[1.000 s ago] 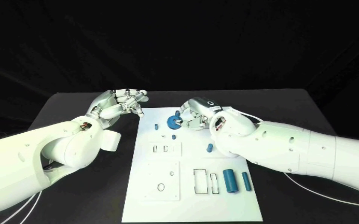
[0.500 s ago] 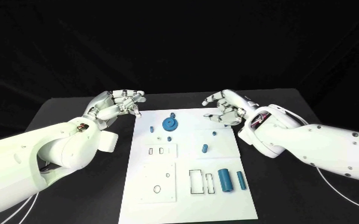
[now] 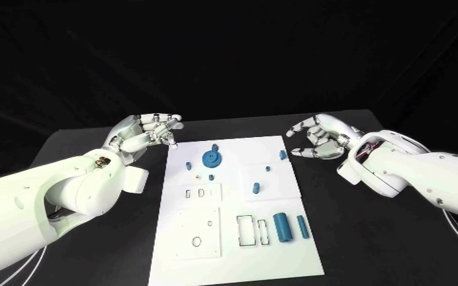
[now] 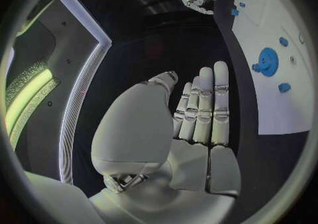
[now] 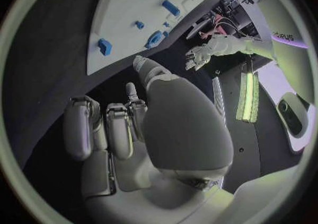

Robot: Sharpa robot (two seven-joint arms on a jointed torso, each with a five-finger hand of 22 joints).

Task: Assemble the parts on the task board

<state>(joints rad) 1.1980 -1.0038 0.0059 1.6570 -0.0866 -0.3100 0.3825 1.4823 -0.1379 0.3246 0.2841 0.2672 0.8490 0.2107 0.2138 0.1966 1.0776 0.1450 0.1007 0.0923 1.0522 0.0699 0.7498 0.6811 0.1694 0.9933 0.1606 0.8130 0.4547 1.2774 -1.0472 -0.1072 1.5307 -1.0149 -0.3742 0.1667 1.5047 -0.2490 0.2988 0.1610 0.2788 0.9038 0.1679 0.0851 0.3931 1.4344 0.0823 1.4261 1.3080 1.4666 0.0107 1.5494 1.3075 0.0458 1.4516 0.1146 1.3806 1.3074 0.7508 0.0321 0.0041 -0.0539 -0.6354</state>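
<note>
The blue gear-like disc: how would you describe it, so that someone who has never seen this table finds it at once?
Look at the white rectangular task board in the middle of the black table. Near its far left corner lies the round blue gear-like disc. It is the only wide, flat, round blue piece; the blue parts around it are much smaller, and the blue cylinder is at the near end.

My rig's two arms are smooth, glossy white shells, thick and rounded. Each ends in a silver, segmented hand: the left hand (image 3: 145,134) and the right hand (image 3: 323,138). At the left wrist I see a small dark opening with reddish wiring and a boxy white housing; the right wrist shows a similar recess. Thin white cables trail beneath both forearms. In my wrist views, each palm is a pale grey domed plate with jointed metallic fingers (image 4: 211,107).
</note>
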